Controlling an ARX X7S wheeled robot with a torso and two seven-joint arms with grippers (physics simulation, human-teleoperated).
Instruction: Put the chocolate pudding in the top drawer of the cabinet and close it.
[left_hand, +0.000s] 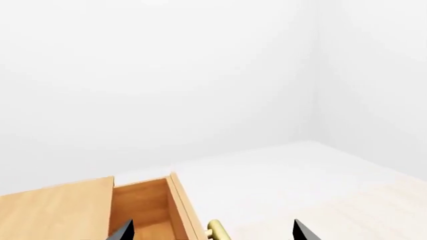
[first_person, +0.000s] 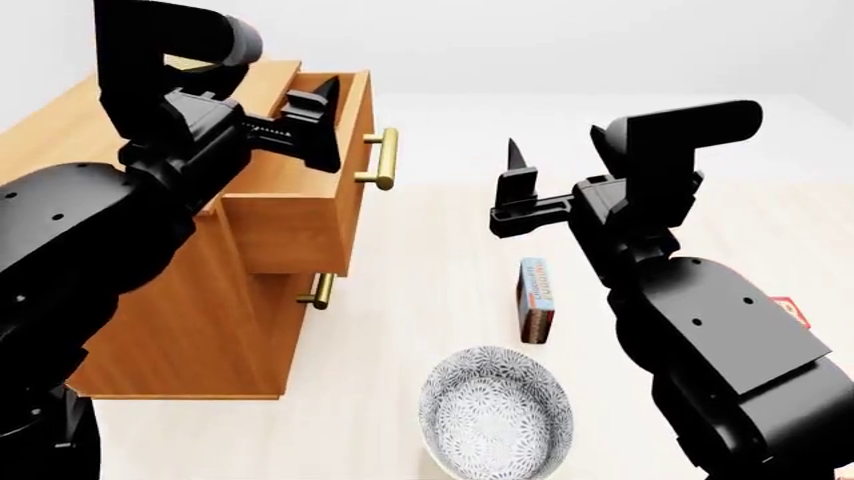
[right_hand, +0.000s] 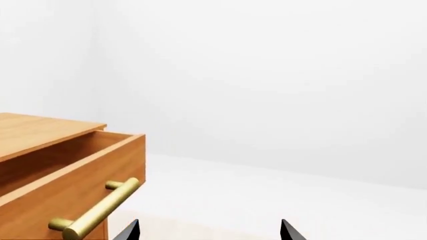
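Progress at this stage. The top drawer (first_person: 300, 200) of the cabinet (first_person: 174, 300) stands pulled out, brass handle (first_person: 380, 158) forward; no carton can be seen in it. The chocolate pudding (first_person: 537, 298) lies on the floor beside the cabinet, between it and your right arm, just beyond the patterned bowl (first_person: 497, 410). Your left gripper (first_person: 320, 125) hangs over the open drawer, fingers spread and empty. Your right gripper (first_person: 514, 190) hovers above the pudding, fingers likewise spread, holding nothing. Opening appears done; grasping, placing and closing remain.
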